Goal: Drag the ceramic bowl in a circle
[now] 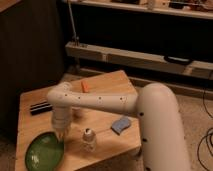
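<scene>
The ceramic bowl (44, 153) is wide, shallow and glossy green. It is held tilted over the wooden table (105, 107) near the front left corner. My gripper (62, 135) points down from the white arm (95, 100) and meets the bowl's far right rim. The arm hides the gripper's upper part.
A small clear bottle (89, 139) stands just right of the bowl. A blue sponge (120, 125) lies further right. A black flat object (39, 107) lies at the left edge and an orange item (85, 86) at the back. Metal shelving (140, 55) stands behind the table.
</scene>
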Tool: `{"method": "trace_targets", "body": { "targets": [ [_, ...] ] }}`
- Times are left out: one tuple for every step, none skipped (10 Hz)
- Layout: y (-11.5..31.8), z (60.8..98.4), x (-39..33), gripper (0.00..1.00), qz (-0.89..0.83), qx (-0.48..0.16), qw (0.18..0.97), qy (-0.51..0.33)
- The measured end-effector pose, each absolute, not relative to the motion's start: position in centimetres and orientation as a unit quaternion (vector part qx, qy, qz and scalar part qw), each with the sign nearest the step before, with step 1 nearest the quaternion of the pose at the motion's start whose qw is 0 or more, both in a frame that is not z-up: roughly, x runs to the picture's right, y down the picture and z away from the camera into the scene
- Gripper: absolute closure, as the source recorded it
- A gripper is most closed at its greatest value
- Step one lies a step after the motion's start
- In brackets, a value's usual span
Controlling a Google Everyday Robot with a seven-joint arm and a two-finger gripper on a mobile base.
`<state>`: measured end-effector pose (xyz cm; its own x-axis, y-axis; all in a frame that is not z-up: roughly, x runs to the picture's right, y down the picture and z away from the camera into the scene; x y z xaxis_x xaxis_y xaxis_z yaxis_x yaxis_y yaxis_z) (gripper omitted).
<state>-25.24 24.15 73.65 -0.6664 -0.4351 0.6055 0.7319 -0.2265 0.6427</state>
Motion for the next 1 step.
{"method": "trace_targets", "body": {
  "targets": [
    [23.97,73.70,-26.18,1.00,-0.765,-0.148,0.381,-0.497]
  ]
}}
